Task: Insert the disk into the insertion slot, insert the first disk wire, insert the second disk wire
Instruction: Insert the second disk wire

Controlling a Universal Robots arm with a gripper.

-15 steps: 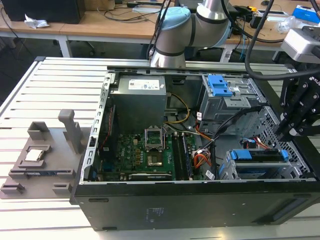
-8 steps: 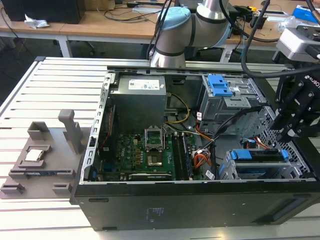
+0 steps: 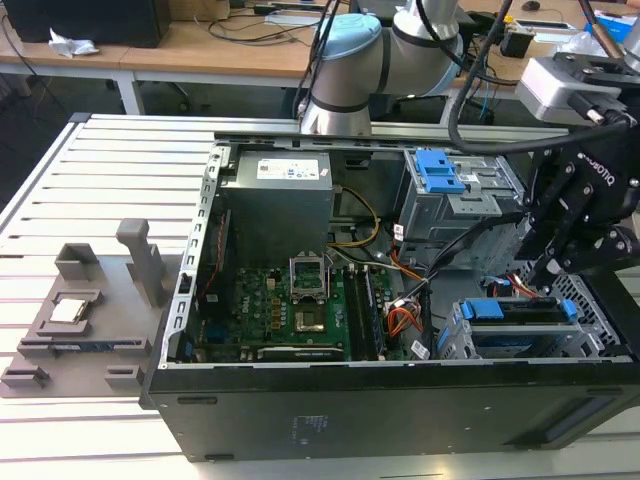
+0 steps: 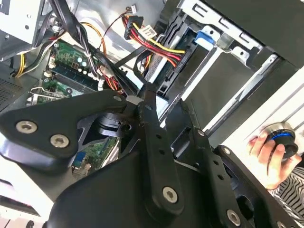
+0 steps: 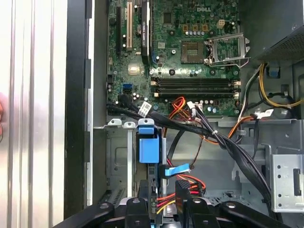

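The disk (image 3: 520, 312), in its bright blue carrier, lies inside the insertion slot (image 3: 452, 342), the grey drive cage at the case's front corner on the exterior view's right. In the first wrist view the carrier's blue end (image 5: 146, 145) stands in the cage (image 5: 118, 156). My gripper (image 3: 545, 272) hangs by the disk's outer end. Its fingers (image 5: 183, 204) stand part open near a red, yellow and black disk wire (image 5: 167, 195). A second wire with a blue plug (image 5: 174, 170) lies loose just beside it. The second wrist view has my gripper (image 4: 165, 97) right below the wire bundle (image 4: 156, 50).
A taller grey box with a blue latch (image 3: 440, 172) stands behind the cage. Thick black cables (image 5: 228, 142) cross between the motherboard (image 3: 290, 305) and the cage. A person's hand (image 4: 266, 154) rests on a knob outside the case. A grey fixture (image 3: 80, 310) sits on the table.
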